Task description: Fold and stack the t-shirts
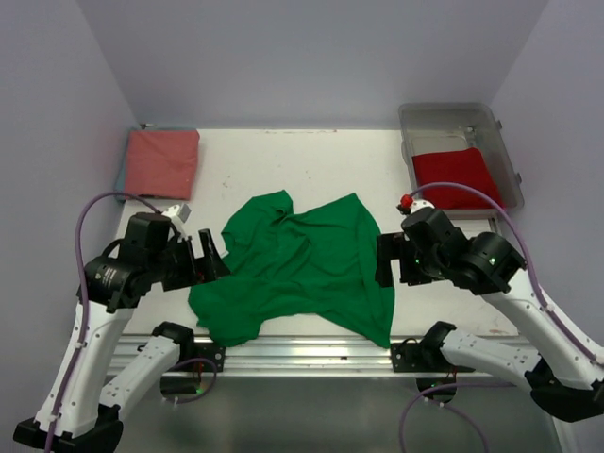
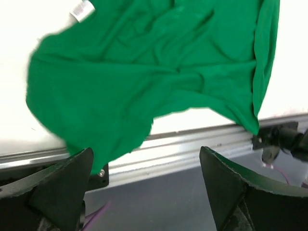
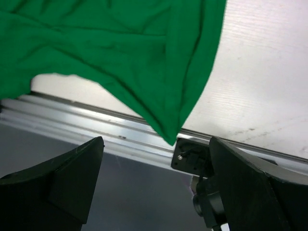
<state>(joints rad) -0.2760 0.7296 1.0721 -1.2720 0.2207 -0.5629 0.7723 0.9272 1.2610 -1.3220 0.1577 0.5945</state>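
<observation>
A bright green t-shirt (image 1: pixel 297 269) lies rumpled and spread out on the white table (image 1: pixel 311 170), its near hem hanging over the front rail. My left gripper (image 1: pixel 211 257) hovers at the shirt's left edge, open and holding nothing. My right gripper (image 1: pixel 383 260) hovers at the shirt's right edge, also open and holding nothing. In the left wrist view the green t-shirt (image 2: pixel 144 72) fills the top, above the spread fingers (image 2: pixel 67 187). In the right wrist view a corner of the green t-shirt (image 3: pixel 120 53) droops over the rail. A folded salmon-pink t-shirt (image 1: pixel 162 162) lies at the back left. A red t-shirt (image 1: pixel 456 175) sits in a bin.
A clear plastic bin (image 1: pixel 444 118) stands at the back right corner and holds the red shirt. An aluminium rail (image 1: pixel 302 354) runs along the table's near edge between the arm bases. Grey walls close in the table on three sides.
</observation>
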